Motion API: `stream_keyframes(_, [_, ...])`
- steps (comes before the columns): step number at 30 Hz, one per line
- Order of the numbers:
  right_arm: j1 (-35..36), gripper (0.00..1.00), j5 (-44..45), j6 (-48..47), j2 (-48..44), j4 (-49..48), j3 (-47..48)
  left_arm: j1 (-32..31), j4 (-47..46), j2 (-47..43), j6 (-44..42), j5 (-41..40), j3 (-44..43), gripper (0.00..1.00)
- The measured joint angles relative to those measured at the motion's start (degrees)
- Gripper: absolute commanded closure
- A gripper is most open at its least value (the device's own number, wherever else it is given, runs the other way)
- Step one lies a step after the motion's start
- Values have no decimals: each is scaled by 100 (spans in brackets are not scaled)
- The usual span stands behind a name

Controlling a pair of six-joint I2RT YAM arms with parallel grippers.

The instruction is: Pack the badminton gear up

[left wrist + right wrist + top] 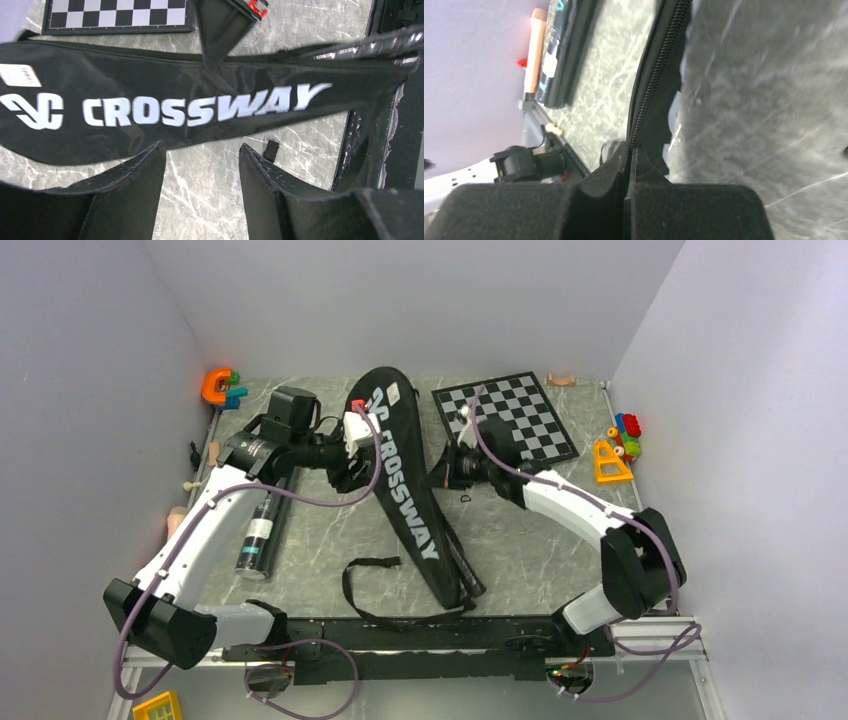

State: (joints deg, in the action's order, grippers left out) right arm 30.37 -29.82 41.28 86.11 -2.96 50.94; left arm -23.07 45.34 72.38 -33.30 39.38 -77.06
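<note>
Racket bag [408, 502] zipper edge — right gripper [629, 148] pinching; left gripper [201, 148] spread alongside.

Robot lab cell: blank walls [400, 300] enclosing marbled tabletop [320, 530].

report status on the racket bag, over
Left gripper open, beside racket bag. Right gripper shut on its zip edge. Chessboard close alongside.
</note>
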Motion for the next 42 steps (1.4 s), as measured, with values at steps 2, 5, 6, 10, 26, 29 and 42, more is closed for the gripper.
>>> stream_keyframes(2, [179,100,516,-623,-70,1016,922,0,0,-66,-17,-22,0,41])
stream_keyframes(5, [721,100,1486,-1510,-72,2166,2120,2,74,-140,-157,-44,-35,40])
stream_keyframes(6, [984,100,1858,-1775,-72,2485,2446,0,173,-140,-240,-59,-101,39])
stream_keyframes(10, [1952,100,3110,-2481,-245,3246,2830,2,463,-155,-741,-181,-450,38])
stream_keyframes(26, [3875,100,6170,-3010,-365,4400,2413,-579,155,-964,-3073,-833,922,36])
stream_keyframes(29, [3936,100,6502,-3115,-503,4332,2339,-656,-210,-911,-3141,-903,933,35])
stream_keyframes(42, [4312,100,8644,-4413,-1121,2651,1707,-551,330,-251,-3576,343,-210,34])
